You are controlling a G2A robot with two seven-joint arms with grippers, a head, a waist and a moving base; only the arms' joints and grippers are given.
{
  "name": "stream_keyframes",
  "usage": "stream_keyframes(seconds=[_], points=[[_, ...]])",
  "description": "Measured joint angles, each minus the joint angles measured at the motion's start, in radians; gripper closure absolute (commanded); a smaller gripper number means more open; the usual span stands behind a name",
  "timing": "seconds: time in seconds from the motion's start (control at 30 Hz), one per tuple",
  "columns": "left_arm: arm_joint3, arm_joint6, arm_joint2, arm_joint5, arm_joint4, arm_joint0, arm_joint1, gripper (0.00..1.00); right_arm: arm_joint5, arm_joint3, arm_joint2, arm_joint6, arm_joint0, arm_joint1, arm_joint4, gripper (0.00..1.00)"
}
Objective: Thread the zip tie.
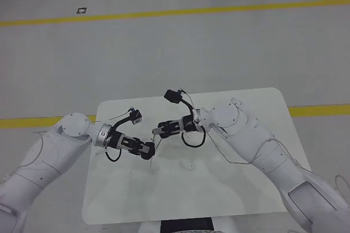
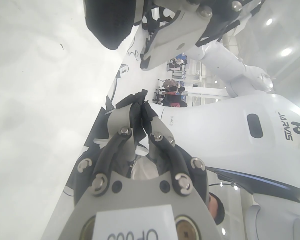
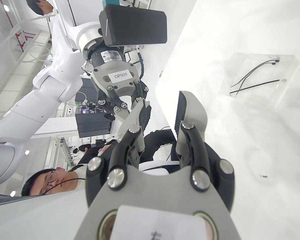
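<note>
My left gripper (image 1: 149,151) hovers over the middle of the white table (image 1: 245,175), shut on a thin black zip tie (image 1: 152,162) that hangs below it as a fine dark strand. In the left wrist view its black pads (image 2: 137,116) are pressed together. My right gripper (image 1: 158,131) sits just beyond it, open, nothing between its fingers. In the right wrist view the right gripper (image 3: 165,111) is spread wide, with the left gripper (image 3: 137,108) close in front of it. The left wrist view shows the right gripper (image 2: 130,53) right above the left fingertips.
A clear sheet (image 3: 285,81) with spare black zip ties (image 3: 255,76) lies flat on the table, off to the side of the grippers. A small dark speck (image 3: 264,176) lies on the tabletop. People stand beyond the table edge.
</note>
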Motion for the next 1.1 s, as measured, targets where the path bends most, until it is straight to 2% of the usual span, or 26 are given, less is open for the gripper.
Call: stream_keyframes(seconds=[0.27,0.47,0.77,1.1], points=[[0.000,0.000,0.000,0.000,0.000,0.000,0.000,1.00,-0.009,-0.012,-0.003,0.000,0.002,-0.003,-0.006,0.73],[0.000,0.000,0.000,0.000,0.000,0.000,0.000,1.00,-0.013,-0.018,-0.010,0.006,0.005,-0.005,-0.014,0.80],[0.000,0.000,0.000,0.000,0.000,0.000,0.000,1.00,-0.028,-0.026,-0.013,0.008,0.006,-0.007,-0.021,0.75],[0.000,0.000,0.000,0.000,0.000,0.000,0.000,1.00,-0.038,-0.038,-0.017,0.020,0.002,-0.007,-0.036,0.77]])
